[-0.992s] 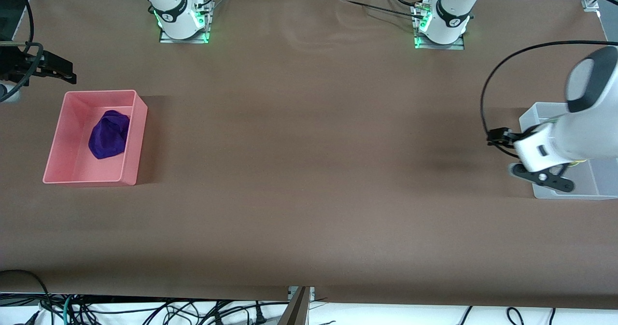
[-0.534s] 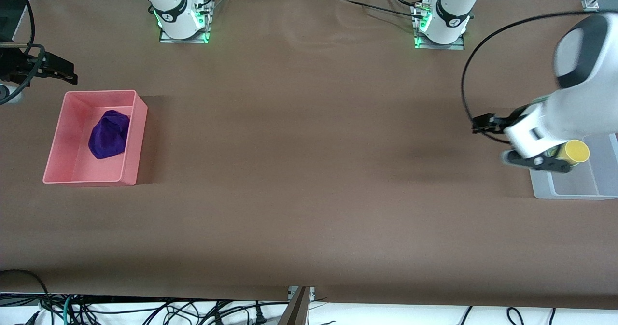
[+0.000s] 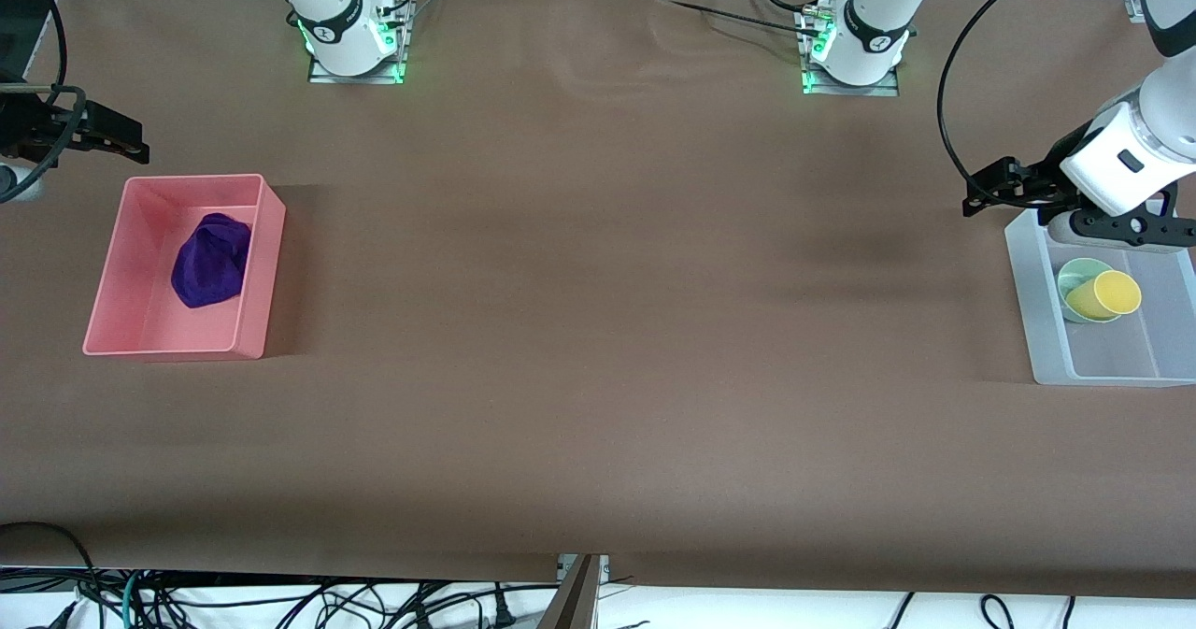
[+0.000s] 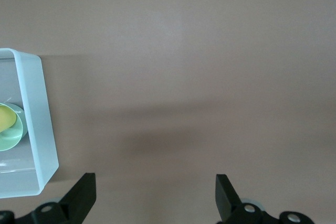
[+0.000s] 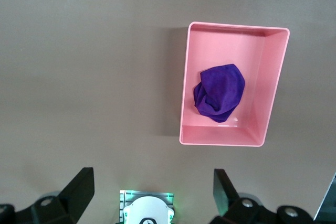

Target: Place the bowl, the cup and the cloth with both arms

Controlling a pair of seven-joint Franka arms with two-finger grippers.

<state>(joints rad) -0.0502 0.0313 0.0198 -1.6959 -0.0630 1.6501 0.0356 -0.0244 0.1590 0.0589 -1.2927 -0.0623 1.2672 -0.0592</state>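
Note:
The pale green bowl (image 3: pixel 1074 275) sits in a clear bin (image 3: pixel 1029 285) at the left arm's end of the table. The yellow cup (image 3: pixel 1108 294) lies tipped in the bowl. My left gripper (image 3: pixel 1121 229) is open and empty in the air over the bin's edge nearest the arm bases. In the left wrist view, the left gripper (image 4: pixel 155 182) has bare table under it, with the bin (image 4: pixel 40 119), bowl (image 4: pixel 13 136) and cup (image 4: pixel 3 118) at the side. The purple cloth (image 3: pixel 211 261) lies in a pink bin (image 3: pixel 258 274). My right gripper (image 3: pixel 110 134) is open, empty and waits beside the pink bin.
The right wrist view, from high up, shows the right gripper (image 5: pixel 152 179), the cloth (image 5: pixel 219 94), the pink bin (image 5: pixel 274 93) and the right arm's base (image 5: pixel 147 211). The arm bases (image 3: pixel 350 35) (image 3: pixel 855 40) stand along the table edge farthest from the front camera. Brown table lies between the bins.
My left gripper has let go of the cup and moved up and away from the clear bin toward the arm bases. The cup now lies in the bowl. The right arm has not moved.

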